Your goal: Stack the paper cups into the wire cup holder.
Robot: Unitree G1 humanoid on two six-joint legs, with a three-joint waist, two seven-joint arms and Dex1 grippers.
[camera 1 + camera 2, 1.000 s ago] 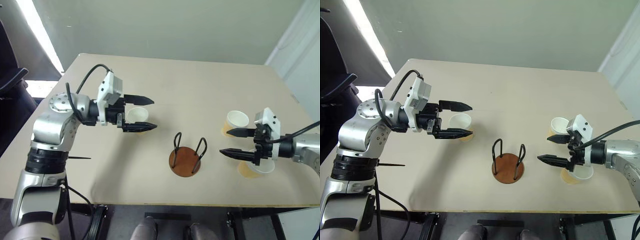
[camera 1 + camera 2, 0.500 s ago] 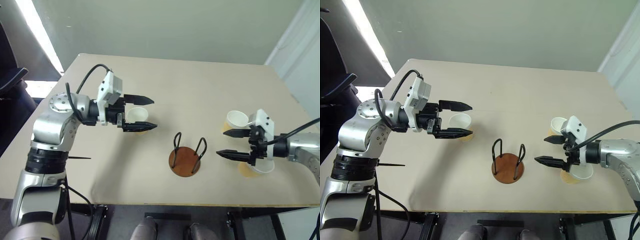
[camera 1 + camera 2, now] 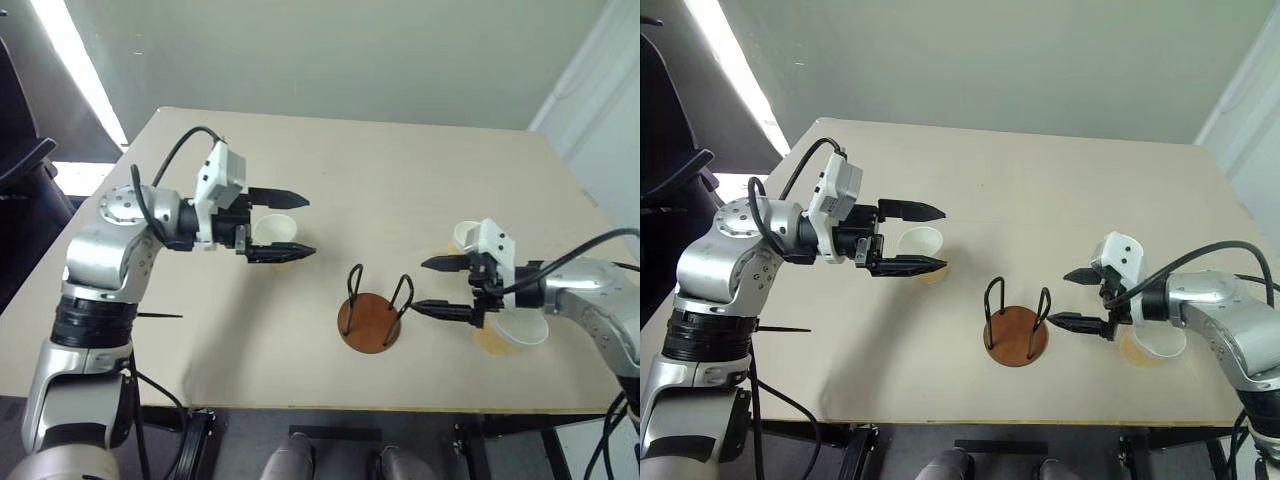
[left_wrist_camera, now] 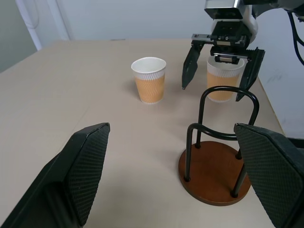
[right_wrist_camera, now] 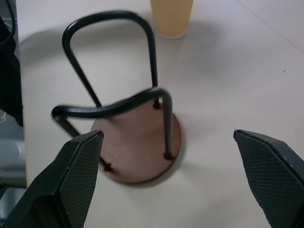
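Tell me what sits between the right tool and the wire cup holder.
Nothing: in the left eye view, only bare table separates the right tool from the wire cup holder.

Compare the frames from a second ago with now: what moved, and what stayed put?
The right gripper, fingers open and empty, moved toward the wire cup holder, away from the two paper cups on its side. Nothing was grasped or released. The left gripper kept still, open high above the third cup; cups and holder did not move.
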